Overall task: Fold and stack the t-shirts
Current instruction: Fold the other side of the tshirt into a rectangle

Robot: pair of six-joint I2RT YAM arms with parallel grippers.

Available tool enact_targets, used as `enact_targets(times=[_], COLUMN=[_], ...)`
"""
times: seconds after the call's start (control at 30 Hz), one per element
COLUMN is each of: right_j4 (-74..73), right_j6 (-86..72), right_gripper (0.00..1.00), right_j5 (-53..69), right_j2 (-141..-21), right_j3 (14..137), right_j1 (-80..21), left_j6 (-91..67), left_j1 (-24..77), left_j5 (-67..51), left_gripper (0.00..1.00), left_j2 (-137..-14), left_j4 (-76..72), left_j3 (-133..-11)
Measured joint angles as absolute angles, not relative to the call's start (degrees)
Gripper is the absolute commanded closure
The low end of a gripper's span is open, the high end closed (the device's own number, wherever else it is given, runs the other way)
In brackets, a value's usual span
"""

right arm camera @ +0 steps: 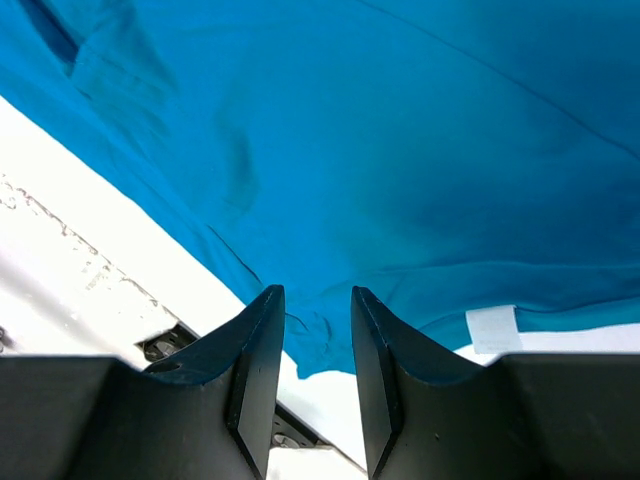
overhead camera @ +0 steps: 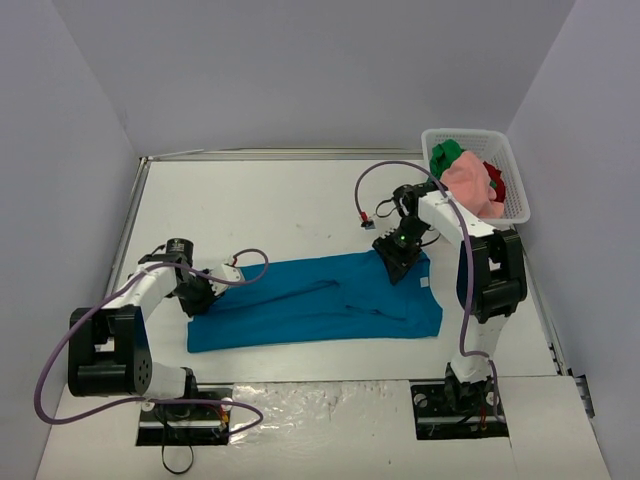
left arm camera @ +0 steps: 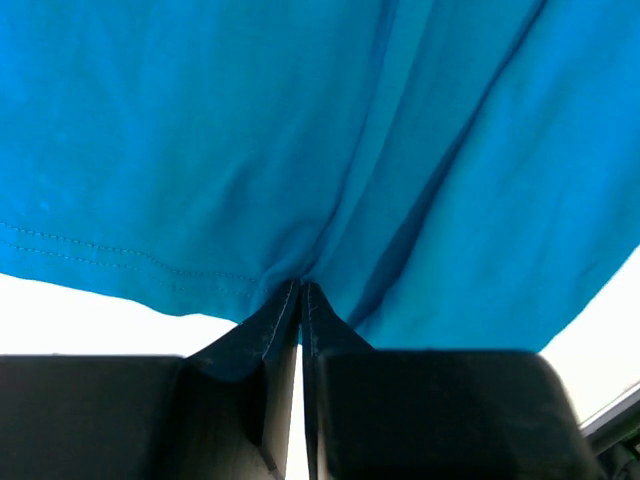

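A teal-blue t-shirt [overhead camera: 320,300] lies spread flat across the table, long side running left to right. My left gripper [overhead camera: 200,300] is at its left end, shut on the stitched hem; in the left wrist view the cloth [left arm camera: 300,130] puckers into the pinched fingertips [left arm camera: 302,285]. My right gripper [overhead camera: 397,262] is low over the shirt's far right corner. In the right wrist view its fingers [right arm camera: 317,292] stand apart, straddling a corner of the cloth [right arm camera: 400,130] without pinching it. Pink [overhead camera: 470,180], green [overhead camera: 447,155] and red [overhead camera: 495,178] t-shirts lie bunched in the basket.
A white mesh basket [overhead camera: 520,185] stands at the back right corner, against the right wall. A white label [right arm camera: 492,328] shows at the shirt's edge beside my right fingers. Grey walls close in the table on three sides. Both arm bases sit at the near edge.
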State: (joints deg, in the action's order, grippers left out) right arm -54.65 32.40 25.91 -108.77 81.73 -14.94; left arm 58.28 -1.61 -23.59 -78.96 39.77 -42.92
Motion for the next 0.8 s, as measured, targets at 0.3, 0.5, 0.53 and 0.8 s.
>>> enact_targets(times=[0.3, 0.5, 0.53, 0.8], right_j4=[-54.2, -54.1, -54.5, -56.4], right_j6=[32.3, 31.7, 31.7, 31.9], right_gripper=[0.7, 0.64, 0.63, 0.62], right_j5=[25.9, 26.6, 27.0, 29.1], right_j2=[-108.8, -109.2, -109.8, -117.6], right_j3=[81.1, 81.4, 82.1, 93.7], right_j1=[-14.6, -14.7, -14.8, -21.6], left_j6=[59.8, 59.8, 59.7, 57.3], left_j1=[-1.6, -1.6, -1.6, -1.7], left_j5=[-21.9, -21.9, -21.9, -22.3], left_gripper=[0.81, 0.76, 0.76, 0.74], left_j2=[-80.0, -80.0, -80.0, -78.5], left_j4=[38.4, 39.0, 39.2, 42.5], left_j3=[-42.5, -42.7, -42.7, -44.0])
